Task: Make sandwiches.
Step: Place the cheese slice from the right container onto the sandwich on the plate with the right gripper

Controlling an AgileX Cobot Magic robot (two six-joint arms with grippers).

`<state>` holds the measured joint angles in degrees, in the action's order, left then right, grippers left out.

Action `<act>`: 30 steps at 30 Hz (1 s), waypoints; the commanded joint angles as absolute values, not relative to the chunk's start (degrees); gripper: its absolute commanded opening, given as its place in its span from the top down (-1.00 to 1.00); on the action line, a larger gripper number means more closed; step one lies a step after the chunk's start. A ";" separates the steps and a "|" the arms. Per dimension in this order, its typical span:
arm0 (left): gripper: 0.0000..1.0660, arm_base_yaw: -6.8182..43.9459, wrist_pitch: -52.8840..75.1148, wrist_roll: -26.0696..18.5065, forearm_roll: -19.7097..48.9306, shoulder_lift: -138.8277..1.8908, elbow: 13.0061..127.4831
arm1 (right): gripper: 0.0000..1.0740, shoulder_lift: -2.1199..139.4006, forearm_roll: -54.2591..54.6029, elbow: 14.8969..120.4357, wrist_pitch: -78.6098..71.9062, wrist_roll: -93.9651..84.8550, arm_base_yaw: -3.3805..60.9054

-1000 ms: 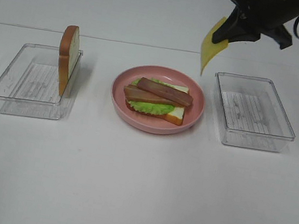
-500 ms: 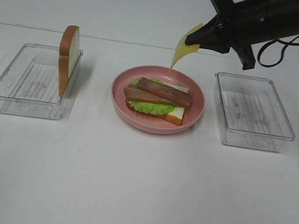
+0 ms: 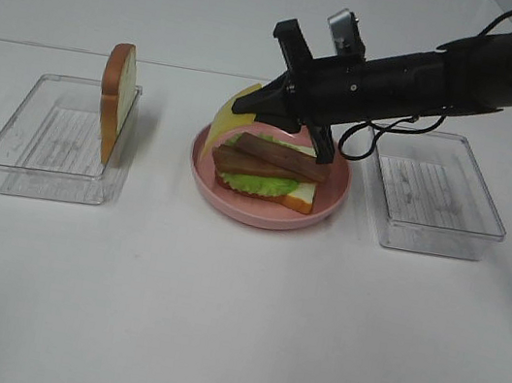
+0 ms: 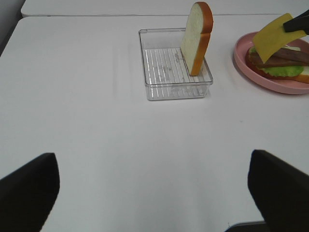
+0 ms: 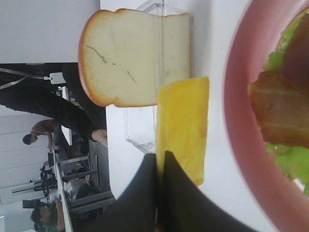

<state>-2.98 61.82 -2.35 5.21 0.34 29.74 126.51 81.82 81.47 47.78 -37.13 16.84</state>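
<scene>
The cheese slice [image 3: 227,120] is being held clamped in the right gripper [image 3: 254,106], hanging just beside the bacon strips [image 3: 276,160], on their left-arm side.

White table [image 3: 214,322], evenly lit; beyond it, an office with a person [image 5: 41,131].

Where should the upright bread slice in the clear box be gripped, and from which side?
Grip the bread slice at its top crust, from above, closing across its flat faces. It stands on edge in the clear box, top free.
</scene>
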 commanded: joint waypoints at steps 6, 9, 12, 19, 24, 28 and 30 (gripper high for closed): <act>-0.84 -2.86 61.31 -2.35 6.02 1.43 29.56 | 1.00 127.25 81.02 82.33 44.12 -37.53 16.67; -0.84 -2.86 61.31 -2.35 6.02 1.43 29.56 | 1.00 127.25 78.04 82.33 42.28 -36.67 16.67; -0.84 -2.86 61.31 -2.35 6.02 1.43 29.56 | 1.00 127.25 75.80 82.33 40.85 -35.35 16.67; -0.84 -2.86 61.31 -2.35 6.02 1.43 29.56 | 1.00 127.20 71.16 82.33 38.96 -32.89 16.67; -0.84 -2.86 61.31 -2.35 6.02 1.43 29.56 | 1.00 127.08 69.96 82.33 38.90 -32.77 16.67; -0.84 -2.86 61.31 -2.35 6.02 1.43 29.56 | 0.92 126.62 69.33 82.33 38.73 -32.72 16.67; -0.84 -2.86 61.31 -2.35 6.02 1.43 29.56 | 0.76 126.45 69.10 82.33 38.56 -32.72 16.67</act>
<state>-2.98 61.82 -2.35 5.21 0.34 29.74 127.20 69.21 81.88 38.56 -32.54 16.84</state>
